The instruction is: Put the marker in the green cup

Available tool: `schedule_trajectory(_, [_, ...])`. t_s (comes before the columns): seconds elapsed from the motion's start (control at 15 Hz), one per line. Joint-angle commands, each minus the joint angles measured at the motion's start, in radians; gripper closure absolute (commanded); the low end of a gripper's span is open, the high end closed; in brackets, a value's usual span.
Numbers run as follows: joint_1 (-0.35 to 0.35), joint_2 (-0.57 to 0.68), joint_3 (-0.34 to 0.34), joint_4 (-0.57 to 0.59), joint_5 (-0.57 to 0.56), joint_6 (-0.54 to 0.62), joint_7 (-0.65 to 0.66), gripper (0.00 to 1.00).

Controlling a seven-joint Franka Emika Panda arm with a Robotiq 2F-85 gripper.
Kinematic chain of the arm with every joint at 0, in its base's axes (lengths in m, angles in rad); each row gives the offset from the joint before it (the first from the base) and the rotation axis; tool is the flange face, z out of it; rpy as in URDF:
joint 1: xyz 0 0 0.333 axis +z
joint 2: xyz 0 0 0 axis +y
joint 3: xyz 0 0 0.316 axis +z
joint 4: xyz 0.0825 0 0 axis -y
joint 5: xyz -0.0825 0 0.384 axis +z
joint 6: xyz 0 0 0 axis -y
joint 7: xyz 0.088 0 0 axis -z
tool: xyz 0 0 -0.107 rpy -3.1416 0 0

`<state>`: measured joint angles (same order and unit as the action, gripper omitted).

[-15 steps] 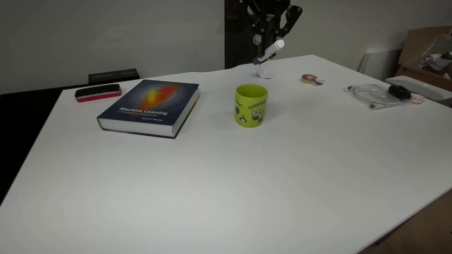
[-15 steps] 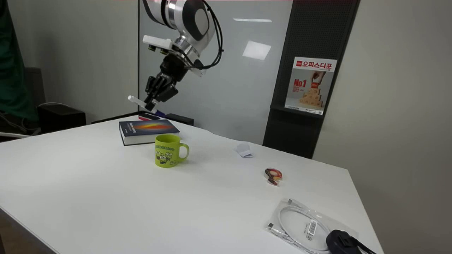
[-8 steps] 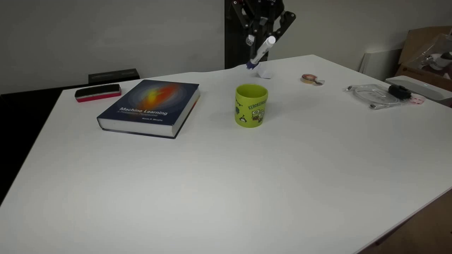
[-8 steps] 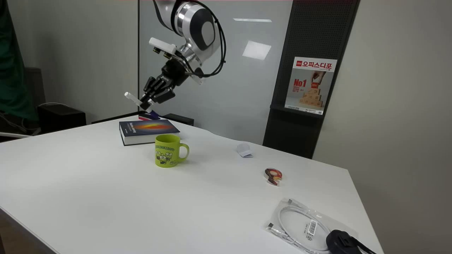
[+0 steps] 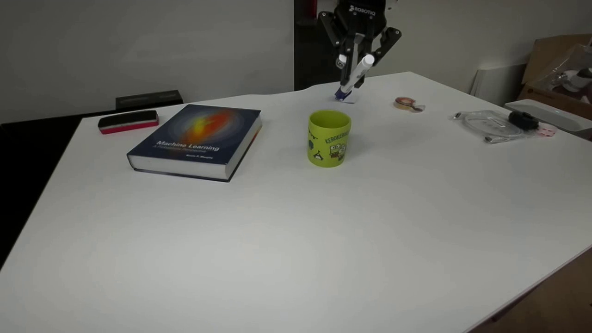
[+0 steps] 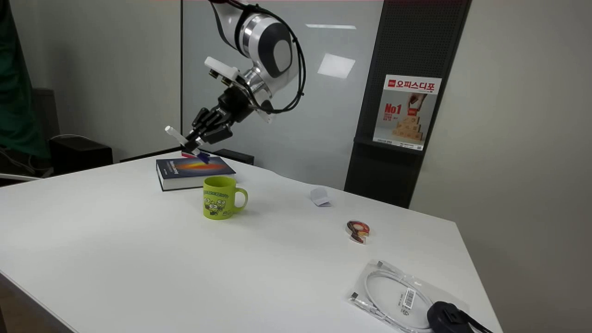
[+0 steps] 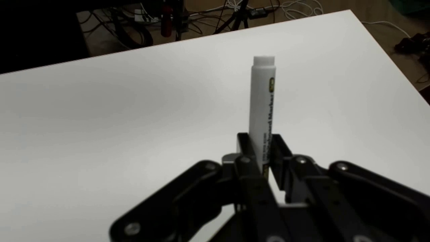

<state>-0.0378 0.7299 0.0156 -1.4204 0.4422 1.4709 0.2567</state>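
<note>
Dipping marker (image 7: 262,111): in the air beyond the green cup (image 5: 328,145), white end up, dark end down. Over the past second the dark end has dropped while the white end has kept about its height, so the barrel hangs steeper, though not upright.

End effector (image 7: 260,144): grasping the marker, pressed to the barrel from both sides in the wrist view; the hold looks firm to me.

Robot arm (image 6: 273,46): lower than a second ago and, in an exterior view, shifted to the right. My reading: the pick is done and the carry well along, the marker being turned for its drop.

Green cup: upright and unmoved on the white surface (image 5: 296,240), handle out to one side in an exterior view. In both exterior views the gap to the marker's dark end has narrowed, yet the two remain apart.

Mouth of the green cup: the next target, I judge. The marker should come over it, straighten further and go down before release; arriving slanted, it could catch the edge and nudge the green cup.

Book (image 6: 194,171): flat near the green cup, unmoved. The marker's dark end crosses in front of it in an exterior view, likely a sight line, not contact.

Far items: folded paper (image 6: 320,197), tape-like piece (image 6: 358,231), bagged cable (image 5: 492,126) and red-and-black block (image 5: 128,122), all where they were.
</note>
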Motion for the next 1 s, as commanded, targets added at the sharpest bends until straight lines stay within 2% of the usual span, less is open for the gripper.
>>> schedule_trajectory(0.0, [-0.028, 0.030, 0.001, 0.027, 0.044, -0.037, 0.007, 0.95])
schedule_trajectory(0.93, [-0.067, 0.195, 0.002, 0.158, 0.090, 0.014, 0.023, 0.95])
